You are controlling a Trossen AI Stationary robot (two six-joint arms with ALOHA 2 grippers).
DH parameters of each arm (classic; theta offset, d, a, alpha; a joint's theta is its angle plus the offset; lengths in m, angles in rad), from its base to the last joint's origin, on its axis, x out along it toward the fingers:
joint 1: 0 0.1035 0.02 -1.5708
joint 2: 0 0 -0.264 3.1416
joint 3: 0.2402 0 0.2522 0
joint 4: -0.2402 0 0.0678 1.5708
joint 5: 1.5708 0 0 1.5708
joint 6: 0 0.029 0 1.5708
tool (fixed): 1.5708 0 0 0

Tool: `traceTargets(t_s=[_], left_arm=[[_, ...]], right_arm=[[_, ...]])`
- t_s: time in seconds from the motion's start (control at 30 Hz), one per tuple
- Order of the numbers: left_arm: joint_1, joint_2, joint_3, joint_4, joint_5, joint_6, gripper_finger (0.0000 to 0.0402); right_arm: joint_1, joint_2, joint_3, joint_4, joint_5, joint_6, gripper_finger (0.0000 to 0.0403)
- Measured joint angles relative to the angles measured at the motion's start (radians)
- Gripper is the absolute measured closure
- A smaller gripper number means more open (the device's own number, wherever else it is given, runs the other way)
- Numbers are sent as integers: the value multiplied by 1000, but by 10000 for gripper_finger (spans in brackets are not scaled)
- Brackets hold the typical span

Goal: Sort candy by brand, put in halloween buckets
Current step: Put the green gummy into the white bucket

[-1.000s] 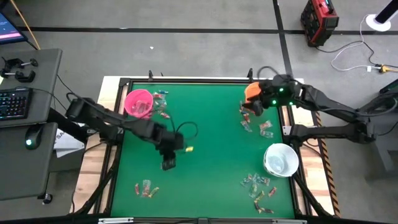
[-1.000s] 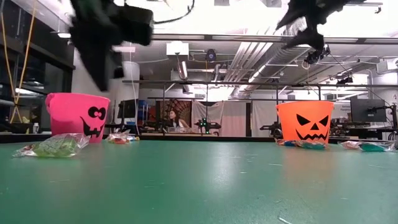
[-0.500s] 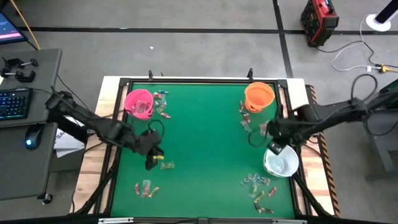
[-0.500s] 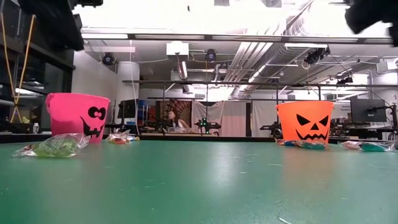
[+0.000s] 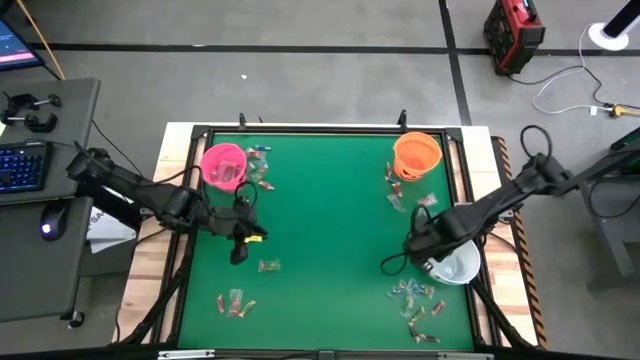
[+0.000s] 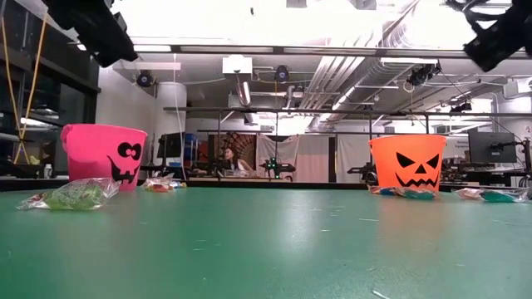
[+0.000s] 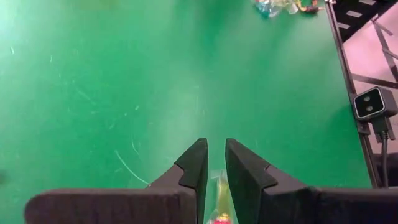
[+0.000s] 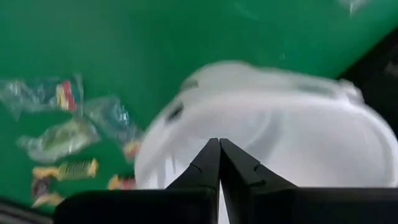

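I am carrying nothing in the left gripper while the right is hanging over the white bucket.

From above, I am seeing the left gripper [image 5: 240, 240] at the pink bucket's [image 5: 222, 165] five o'clock; the right gripper [image 5: 428, 262] beside the white bucket [image 5: 455, 263], the orange bucket [image 5: 416, 155] at its twelve. Loose candy [image 5: 415, 300] is lying at the white bucket's seven. Table-level shows little more. Left wrist: jaws nearly shut, pinching nothing. Right wrist: jaws closed, seemingly empty. Wrappers look light, crinkly, slippery; I'd pinch mid-body.
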Motion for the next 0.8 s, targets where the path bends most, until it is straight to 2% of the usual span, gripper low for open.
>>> traceTargets(t_s=[0.2, 0.57, 0.67, 0.8], left_arm=[[2, 0, 0, 3, -2, -1, 353], [2, 0, -1, 67, -73, -50, 353], [2, 6, -1, 58, -75, -74, 353], [2, 38, -1, 41, -86, -84, 353]], right_arm=[[-2, 49, 0, 35, 67, -73, 403], [1, 49, 1, 289, 99, -227, 403], [4, 47, 34, 229, 102, -276, 403], [21, 19, 129, 42, 159, -311, 403]])
